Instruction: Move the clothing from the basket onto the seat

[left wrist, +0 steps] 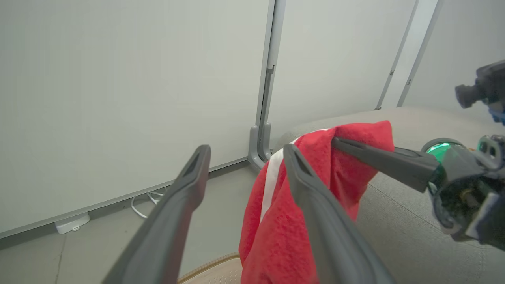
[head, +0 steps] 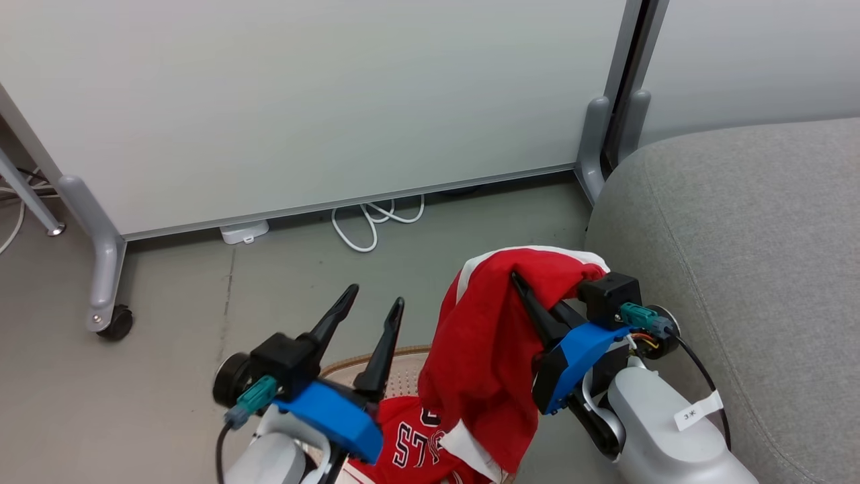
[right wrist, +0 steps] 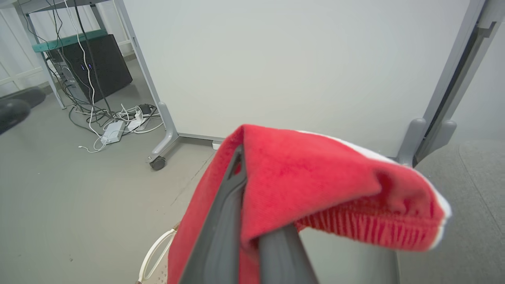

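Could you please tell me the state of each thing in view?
left end effector, open, holding nothing.
right end effector, shut on red garment.
red garment, lifted, hanging from right end effector.
basket, holds lettered garment.
lettered garment, lying in basket.
seat, bare where visible.

The clothing (right wrist: 315,173) is soft, napped red cloth, ribbed at one hem. The seat (head: 752,235) wears matt grey woven fabric. The left tool (head: 376,296) is matt dark plastic. The basket (head: 406,380), mostly hidden, seems to be perforated plastic, its rim woven-looking. The floor (head: 168,370) is smooth and dull.
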You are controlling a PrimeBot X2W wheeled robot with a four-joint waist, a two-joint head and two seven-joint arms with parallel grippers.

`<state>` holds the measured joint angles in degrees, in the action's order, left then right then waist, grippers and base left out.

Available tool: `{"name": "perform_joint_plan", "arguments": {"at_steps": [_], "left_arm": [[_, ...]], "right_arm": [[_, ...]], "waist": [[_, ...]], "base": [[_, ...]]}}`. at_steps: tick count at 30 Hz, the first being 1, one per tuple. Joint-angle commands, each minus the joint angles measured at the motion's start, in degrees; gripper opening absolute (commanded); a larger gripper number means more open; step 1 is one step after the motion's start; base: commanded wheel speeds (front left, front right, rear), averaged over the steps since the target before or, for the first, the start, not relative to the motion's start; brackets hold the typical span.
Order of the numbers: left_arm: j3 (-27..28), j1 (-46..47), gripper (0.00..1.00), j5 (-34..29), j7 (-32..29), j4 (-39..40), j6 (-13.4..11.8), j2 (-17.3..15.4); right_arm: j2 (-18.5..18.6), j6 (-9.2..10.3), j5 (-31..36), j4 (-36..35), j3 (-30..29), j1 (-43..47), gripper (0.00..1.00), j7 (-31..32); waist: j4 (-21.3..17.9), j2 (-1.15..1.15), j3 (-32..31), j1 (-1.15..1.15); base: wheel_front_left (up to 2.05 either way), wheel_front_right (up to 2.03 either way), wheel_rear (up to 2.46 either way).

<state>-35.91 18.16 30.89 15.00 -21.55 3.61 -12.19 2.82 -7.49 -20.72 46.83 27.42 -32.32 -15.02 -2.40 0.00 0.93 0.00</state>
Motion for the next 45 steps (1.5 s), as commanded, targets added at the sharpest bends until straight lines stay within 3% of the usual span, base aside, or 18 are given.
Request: {"name": "perform_joint_plan", "arguments": {"at_steps": [1, 10, 22, 45], "left_arm": [[1.8, -1.6, 1.00, -1.0, 0.3, 0.8, 0.7, 0.2], [12.3, -9.0, 1.00, -7.7, 0.3, 4.4, 3.8, 3.0], [13.8, -11.2, 1.00, -9.2, 0.3, 5.7, 3.9, 3.2], [14.6, -9.6, 1.00, -10.6, 0.3, 4.9, 3.9, 2.8]], "right_arm": [[0.1, -0.01, 0.2, -0.4, -0.2, 0.9, 0.00, -0.2], [0.1, -0.01, 0.9, -0.7, -1.4, 1.3, 0.00, -0.2], [0.1, -0.01, 0.9, -1.0, -2.2, 1.5, 0.00, -0.2], [0.1, -0.01, -0.1, -3.3, -2.4, 1.3, 0.00, -0.2]], "waist": [[-0.2, 0.00, 0.0, 0.00], [-0.6, 0.00, 0.3, 0.00], [-1.7, 0.00, 0.7, 0.00], [-20.7, 0.00, 4.0, 0.00]], "base": [[0.00, 0.00, 0.00], [0.00, 0.00, 0.00], [0.00, 0.00, 0.00], [0.00, 0.00, 0.00]]}}
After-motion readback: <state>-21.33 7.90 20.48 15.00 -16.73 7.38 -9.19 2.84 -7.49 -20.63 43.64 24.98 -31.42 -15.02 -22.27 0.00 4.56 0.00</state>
